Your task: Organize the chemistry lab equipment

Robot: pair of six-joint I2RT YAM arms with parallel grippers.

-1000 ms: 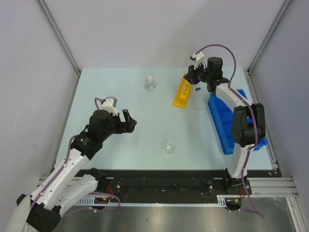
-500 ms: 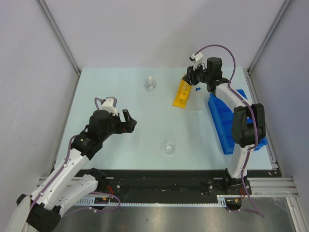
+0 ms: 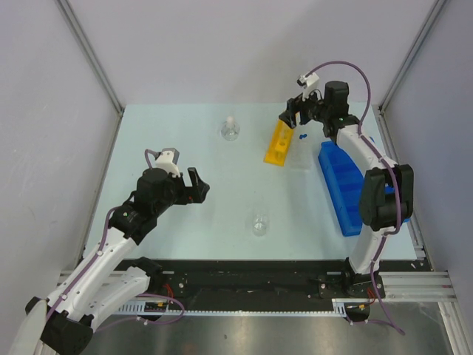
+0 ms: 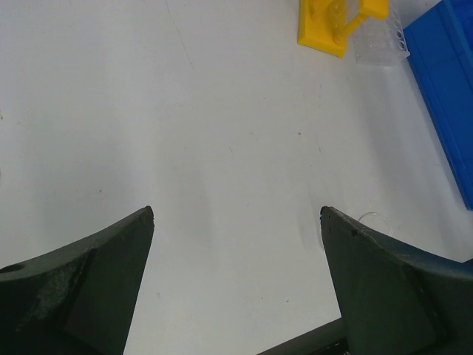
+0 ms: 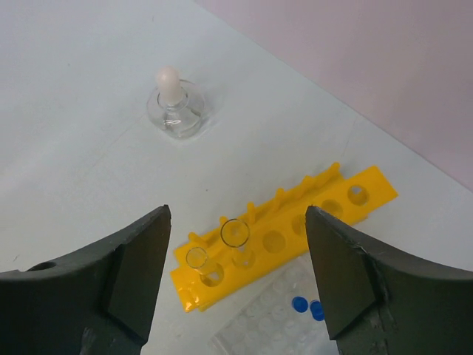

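- At the far right of the tabletop (image 3: 170,126), the right gripper (image 3: 290,115) hangs above the yellow holed tube rack (image 3: 278,144), with its fingers wide apart and holding nothing.
- Two clear tubes (image 5: 234,234) stand in holes at one end of the rack.
- The clear tray (image 5: 270,318) lies just beside the rack and carries blue caps (image 5: 299,304). The blue compartmented bin (image 3: 347,185) lies to the right.
- The left gripper (image 3: 196,185) has its fingers wide apart and empty.
- The small clear flask (image 3: 230,129) stands left of the rack. The small clear beaker (image 3: 259,224) stands near the front centre.

My right gripper (image 3: 292,118) has just sprung its jaws wide and is lifting up and back off the far end of the yellow holed tube rack (image 3: 278,144).
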